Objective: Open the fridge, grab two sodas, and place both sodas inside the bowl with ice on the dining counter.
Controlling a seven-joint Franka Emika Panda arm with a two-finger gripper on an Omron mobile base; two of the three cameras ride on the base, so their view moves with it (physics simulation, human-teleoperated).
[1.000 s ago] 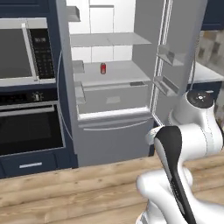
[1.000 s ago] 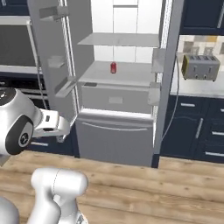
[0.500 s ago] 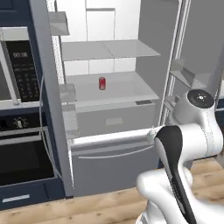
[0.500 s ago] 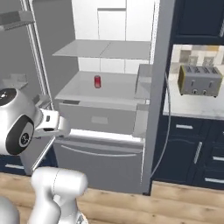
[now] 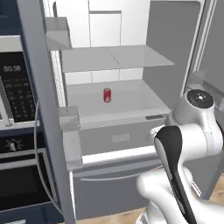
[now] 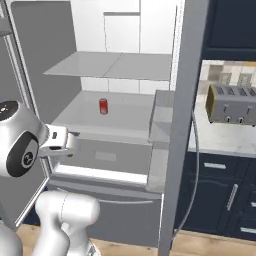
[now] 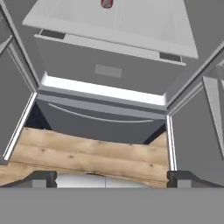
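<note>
One red soda can [image 5: 107, 95] stands straight up on a pale shelf [image 6: 120, 116] inside the open fridge [image 5: 131, 26]. The gripper [image 7: 111, 177] hangs low before the drawer [image 7: 105, 72], well apart from the can, its fingers [image 7: 41, 178] wide open and empty.

Both base views face the open fridge [image 5: 118, 87] closely from either side — the hand view looks down at its lower drawers.

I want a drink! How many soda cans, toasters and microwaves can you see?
Red soda can: 1
Toaster: 1
Microwave: 1
Total: 3
</note>
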